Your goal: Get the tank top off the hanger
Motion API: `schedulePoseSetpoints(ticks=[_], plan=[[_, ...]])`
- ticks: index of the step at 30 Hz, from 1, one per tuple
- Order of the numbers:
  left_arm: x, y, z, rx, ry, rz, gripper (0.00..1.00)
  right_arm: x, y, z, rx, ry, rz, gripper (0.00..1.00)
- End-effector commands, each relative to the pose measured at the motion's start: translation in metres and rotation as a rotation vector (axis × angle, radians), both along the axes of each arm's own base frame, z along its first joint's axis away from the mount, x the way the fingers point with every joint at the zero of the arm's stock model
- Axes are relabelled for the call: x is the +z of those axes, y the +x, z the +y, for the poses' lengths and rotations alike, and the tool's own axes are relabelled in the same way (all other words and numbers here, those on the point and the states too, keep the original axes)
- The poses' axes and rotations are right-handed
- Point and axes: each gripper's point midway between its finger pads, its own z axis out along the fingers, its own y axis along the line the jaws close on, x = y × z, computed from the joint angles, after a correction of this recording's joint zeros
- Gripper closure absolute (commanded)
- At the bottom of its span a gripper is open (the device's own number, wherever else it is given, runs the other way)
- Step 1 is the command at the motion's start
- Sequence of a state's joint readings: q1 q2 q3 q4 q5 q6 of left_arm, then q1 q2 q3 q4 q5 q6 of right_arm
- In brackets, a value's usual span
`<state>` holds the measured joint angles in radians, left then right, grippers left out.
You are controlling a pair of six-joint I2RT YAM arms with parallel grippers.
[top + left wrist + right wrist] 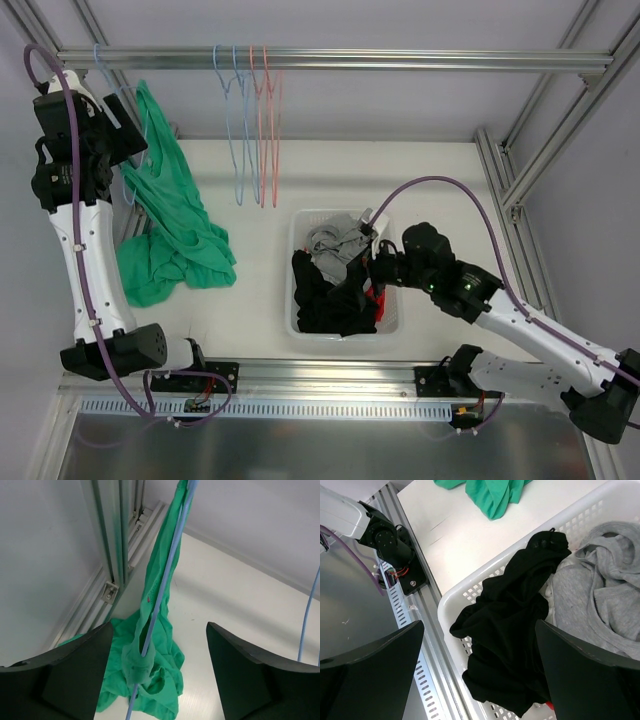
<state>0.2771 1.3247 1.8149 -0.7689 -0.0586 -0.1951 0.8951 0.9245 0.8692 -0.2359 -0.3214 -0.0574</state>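
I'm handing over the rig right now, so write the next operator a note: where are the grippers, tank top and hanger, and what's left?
Left gripper: open, raised by the rail, jaws either side of the tank top and the hanger wire, gripping nothing.
Right gripper: open, empty, above the basket of black and grey clothes.
Tank top: on the blue hanger, lower part pooled on the table.
Done: nothing off yet.
Left: grip the cloth, slide it off the hanger.

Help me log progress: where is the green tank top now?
In the top view the green tank top hangs at the left from a blue hanger, its lower part heaped on the table beside the left arm, left of the white basket.
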Motion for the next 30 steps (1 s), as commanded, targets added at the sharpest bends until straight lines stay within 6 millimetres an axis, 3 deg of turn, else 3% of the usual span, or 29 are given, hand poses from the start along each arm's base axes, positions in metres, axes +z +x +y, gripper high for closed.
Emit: schedulePoseSetpoints(ticks=[1,4,6,8,9,10,13,24,29,30], plan=[[0.003,0.013,0.0,-0.056,0.017,0.005,0.25,0.004,0.0,0.011,0.05,0.03,-0.018,0.01],[0.002,0.023,0.003,-0.064,0.029,0.016,0.35,0.001,0.001,0.015,0.061,0.023,-0.007,0.0],[-0.002,0.031,0.006,-0.067,0.029,0.032,0.48,-0.001,0.001,0.016,0.067,0.021,-0.008,0.0],[0.0,0.034,0.007,-0.068,0.033,0.03,0.55,-0.003,0.001,0.017,0.07,0.014,-0.006,0.01],[-0.001,0.035,0.007,-0.069,0.031,0.031,0.62,-0.004,0.002,0.017,0.072,0.01,-0.01,0.01],[0.0,0.036,0.003,-0.091,0.022,0.026,0.76,-0.005,0.002,0.017,0.074,0.005,-0.011,0.0],[0.008,0.036,-0.005,-0.129,0.011,0.0,1.0,-0.006,0.004,0.018,0.073,0.0,-0.019,0.01],[0.067,0.035,-0.042,-0.307,-0.016,-0.166,1.0,-0.01,0.007,0.021,0.077,-0.015,-0.014,0.01],[0.077,0.023,-0.056,-0.358,-0.028,-0.207,1.0,-0.008,0.008,0.018,0.065,-0.011,-0.026,0.0],[0.071,0.022,-0.057,-0.36,-0.04,-0.197,1.0,-0.008,0.007,0.018,0.067,-0.011,-0.026,0.01]])
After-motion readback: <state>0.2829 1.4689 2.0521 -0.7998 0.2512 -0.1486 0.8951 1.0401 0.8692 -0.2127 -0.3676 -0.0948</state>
